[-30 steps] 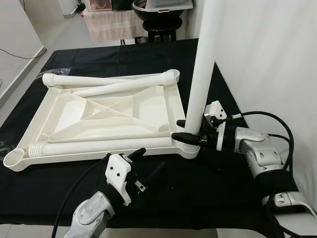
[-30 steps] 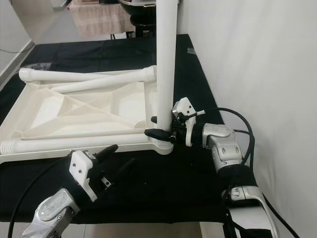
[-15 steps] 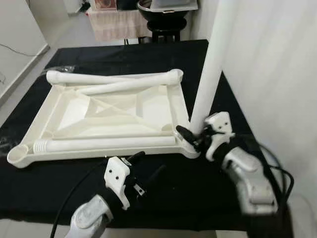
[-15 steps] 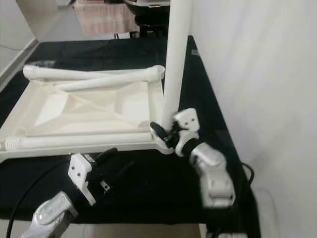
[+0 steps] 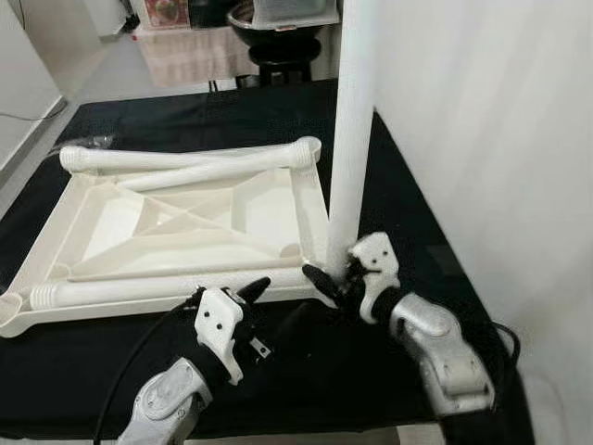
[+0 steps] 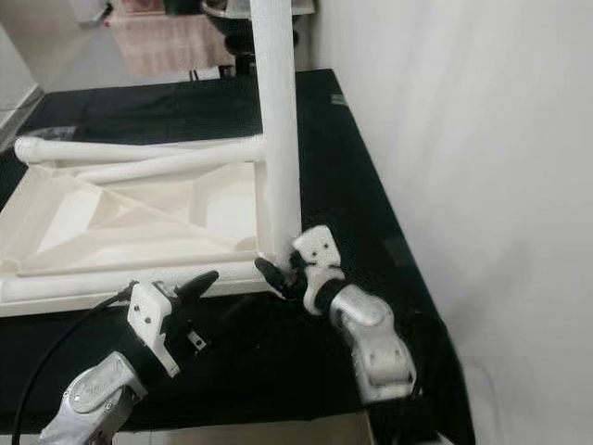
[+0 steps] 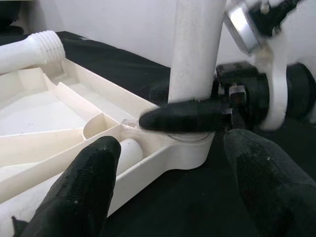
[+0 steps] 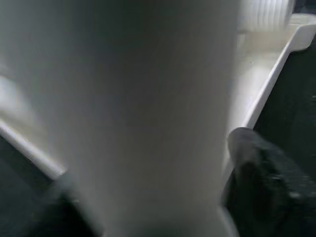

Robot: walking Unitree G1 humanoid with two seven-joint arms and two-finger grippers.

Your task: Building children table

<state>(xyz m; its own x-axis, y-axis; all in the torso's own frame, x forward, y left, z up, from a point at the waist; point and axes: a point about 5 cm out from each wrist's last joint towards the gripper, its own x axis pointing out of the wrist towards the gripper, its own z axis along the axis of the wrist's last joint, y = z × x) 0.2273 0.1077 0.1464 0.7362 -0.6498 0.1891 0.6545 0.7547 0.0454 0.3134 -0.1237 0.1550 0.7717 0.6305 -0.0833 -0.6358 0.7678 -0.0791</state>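
A white plastic tabletop (image 5: 185, 218) lies upside down on the desk (image 5: 389, 185), which is covered in black cloth; its ribbed underside faces up. Three loose white legs (image 5: 185, 159) lie on it: two near the far edge, crossing at a shallow angle, and one (image 5: 167, 287) along the near edge with its threaded end toward the robot's left. The left gripper (image 5: 269, 301) hovers just in front of the tabletop's near edge, above the black cloth, its two black fingers (image 7: 86, 192) spread wide and holding nothing. To its right, a fourth leg (image 5: 350, 130) stands upright in the socket at the tabletop's near right corner, rising out of the top of the head views. The right gripper (image 5: 335, 276) is at the base of this upright leg, its fingers clasped around the leg just above the corner socket. A white wall (image 5: 482, 139) runs along the desk's right side
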